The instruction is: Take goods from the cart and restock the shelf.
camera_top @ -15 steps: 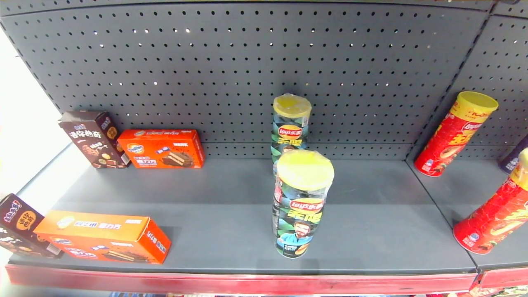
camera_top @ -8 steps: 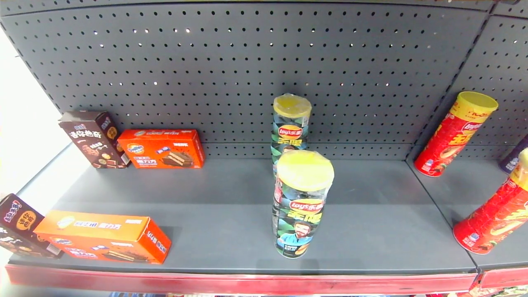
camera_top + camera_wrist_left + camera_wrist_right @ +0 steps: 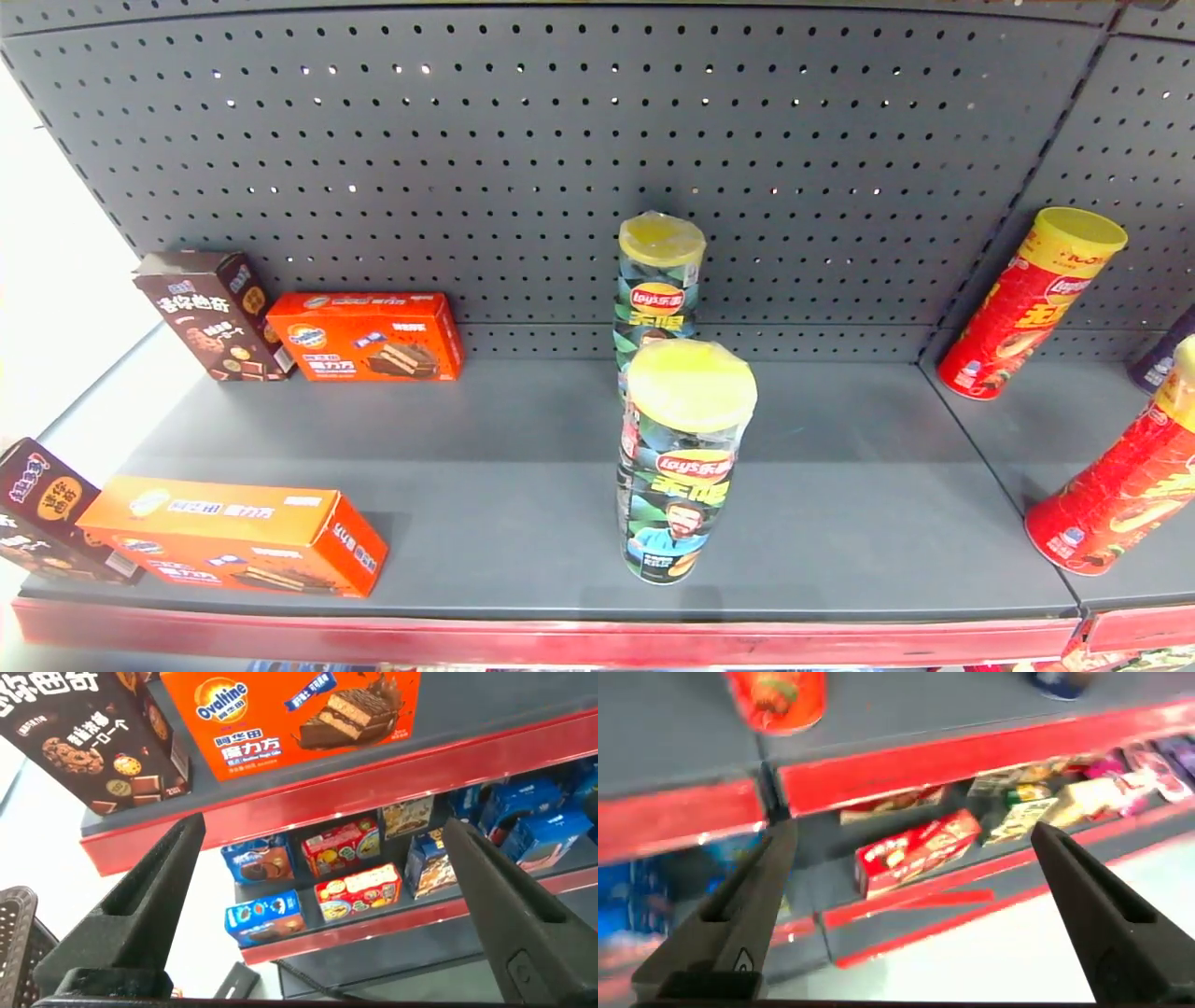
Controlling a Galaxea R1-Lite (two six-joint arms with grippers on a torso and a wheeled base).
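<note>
Matt perforated metal shelf — glossy printed chip cans, smooth cardboard boxes.

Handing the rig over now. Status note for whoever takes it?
Left gripper: open, empty, low in front of the shelving.
Right gripper: open, empty, also low in front.
Shelf: front green can and rear green can upright mid-shelf, in line. Front orange box and front brown box front left; rear orange box and rear brown box back left. Red cans in the next bay, right.
Done: those are stocked.
Left: probably fetch the next item from the cart; there is bare shelf either side of the green cans.
</note>
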